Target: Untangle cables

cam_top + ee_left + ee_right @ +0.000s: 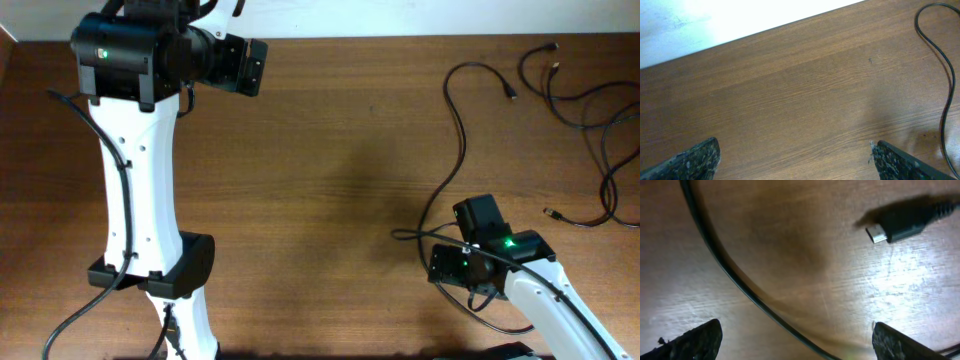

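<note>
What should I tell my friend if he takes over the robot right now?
Left hand: open, empty, over bare table, away from the cords.
Right hand: open, empty, low over one long cord and a plug.
Cords: the long cord lies alone, mid-right. The other cords loop over each other by the right edge.
Done: the long cord looks separated.
Left: pull the right-edge cords apart.

The overhead view looks straight down on the brown wooden worktop (330,150) from well above. The left wrist view slants across it towards one pale edge. The right wrist view sits very close to the wood. All three catch thin black cable (462,130).
</note>
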`<state>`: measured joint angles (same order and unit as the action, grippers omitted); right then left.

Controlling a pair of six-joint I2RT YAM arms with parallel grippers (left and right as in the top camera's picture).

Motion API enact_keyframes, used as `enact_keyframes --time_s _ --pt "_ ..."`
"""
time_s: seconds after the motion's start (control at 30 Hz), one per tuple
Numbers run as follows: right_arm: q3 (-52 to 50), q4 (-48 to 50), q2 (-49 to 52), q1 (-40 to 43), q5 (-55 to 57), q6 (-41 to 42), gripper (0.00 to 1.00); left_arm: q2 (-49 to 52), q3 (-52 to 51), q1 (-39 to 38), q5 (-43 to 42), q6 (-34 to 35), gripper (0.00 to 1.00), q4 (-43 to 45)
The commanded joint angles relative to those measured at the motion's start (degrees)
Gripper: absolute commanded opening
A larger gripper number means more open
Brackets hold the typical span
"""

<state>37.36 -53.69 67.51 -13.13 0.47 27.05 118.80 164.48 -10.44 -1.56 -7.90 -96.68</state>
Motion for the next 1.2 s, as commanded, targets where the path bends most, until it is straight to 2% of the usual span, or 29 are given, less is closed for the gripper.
enact_keyframes --time_s 0.0,0.33,0.53,0.8,1.03,1.07,1.1,1.13,1.17 --pt "-1.27 1.22 -0.59 -0.42 -0.76 3.02 0.96 -1.31 0.68 0.04 -0.63 -0.79 0.99 -0.02" --pt "-5.92 8.85 -0.61 -0.42 -8.74 9.90 0.96 -1.31 0.61 0.04 -0.63 -0.79 0.99 -0.02" --pt "-11.08 15.47 -0.59 -0.35 -6.75 12.72 0.96 -1.31 0.57 0.04 -0.63 -0.98 0.99 -0.02" --pt "-12.81 18.45 -0.55 -0.37 0.35 14.47 0.95 -1.31 0.57 0.04 -0.63 -0.98 0.99 -0.02" --pt "-12.83 21.33 -0.55 -0.37 3.23 12.17 0.95 -1.31 0.57 0.04 -0.63 -0.98 0.99 -0.02" --pt "-12.83 22.45 -0.55 -0.39 3.02 9.70 0.94 -1.31 0.57 0.04 -0.63 -0.98 0.99 -0.02" --pt "-12.83 23.80 -0.52 -0.44 2.45 7.65 0.86 -1.31 0.57 0.04 -0.63 -0.98 0.99 -0.02" --pt "-12.83 26.01 -0.48 -0.42 0.92 4.87 0.72 -1.31 0.57 0.04 -0.63 -0.98 0.99 -0.02" --pt "-12.83 29.07 -0.46 -0.44 -0.52 0.59 0.68 -1.31 0.57 0.04 -0.63 -0.98 0.99 -0.02"
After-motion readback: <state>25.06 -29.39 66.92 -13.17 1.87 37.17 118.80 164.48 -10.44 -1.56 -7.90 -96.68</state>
